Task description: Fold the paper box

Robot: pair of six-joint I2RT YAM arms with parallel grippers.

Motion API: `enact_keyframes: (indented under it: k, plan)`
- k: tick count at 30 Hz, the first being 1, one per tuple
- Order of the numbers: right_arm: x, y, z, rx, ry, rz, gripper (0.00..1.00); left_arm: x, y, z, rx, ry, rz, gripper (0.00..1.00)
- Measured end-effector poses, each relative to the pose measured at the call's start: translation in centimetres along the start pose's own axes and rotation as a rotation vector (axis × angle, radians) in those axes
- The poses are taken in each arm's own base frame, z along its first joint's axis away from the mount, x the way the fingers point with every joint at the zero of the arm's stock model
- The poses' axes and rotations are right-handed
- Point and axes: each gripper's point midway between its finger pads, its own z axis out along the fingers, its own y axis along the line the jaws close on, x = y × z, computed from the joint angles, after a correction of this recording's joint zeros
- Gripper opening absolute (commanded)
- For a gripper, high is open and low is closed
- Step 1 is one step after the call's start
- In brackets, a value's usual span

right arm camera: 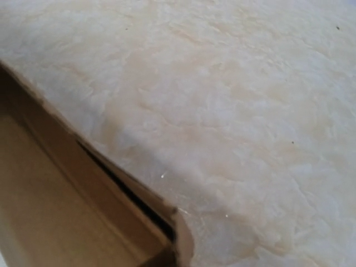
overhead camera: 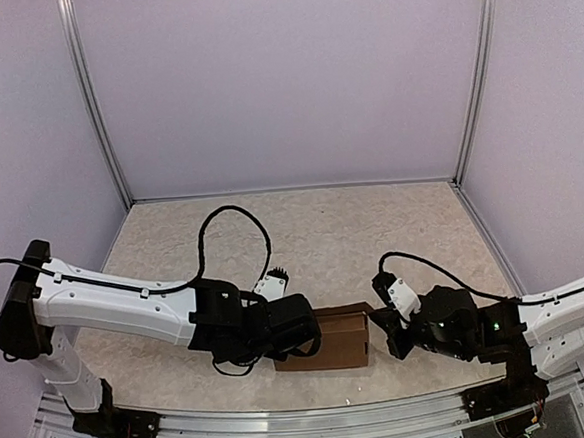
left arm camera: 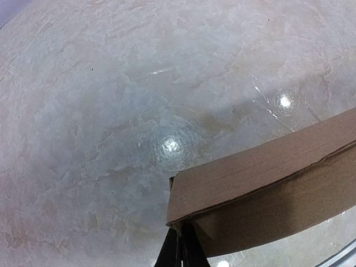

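Note:
The paper box (overhead camera: 341,342) is a small brown oblong box lying on the table near the front edge, between my two grippers. My left gripper (overhead camera: 309,340) is at its left end. In the left wrist view the black fingers (left arm camera: 192,250) are pressed together on the lower corner edge of the box (left arm camera: 267,178). My right gripper (overhead camera: 385,331) is against the box's right end. The right wrist view shows no fingers, only the box's open edge and a rounded flap (right arm camera: 183,236) at the lower left, so its state is unclear.
The beige marbled table (overhead camera: 373,233) is bounded by lavender walls with metal posts (overhead camera: 98,102) at the back corners. A metal rail (overhead camera: 307,433) runs along the front edge. The left arm's black cable (overhead camera: 227,216) loops above the table.

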Motion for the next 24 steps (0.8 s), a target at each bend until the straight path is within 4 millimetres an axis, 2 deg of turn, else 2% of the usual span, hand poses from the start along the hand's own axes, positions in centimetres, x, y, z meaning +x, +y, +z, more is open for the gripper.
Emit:
enact_keyframes:
  k: [13,24]
  plan:
    - [1.9,1.1,-0.7,0.020,-0.127,-0.149,0.00,0.4,-0.2,-0.7,-0.037,-0.094,0.065,0.00]
    - [1.3,1.1,-0.7,0.101,-0.205,-0.201,0.00,0.8,-0.3,-0.4,0.013,-0.136,0.034,0.00]
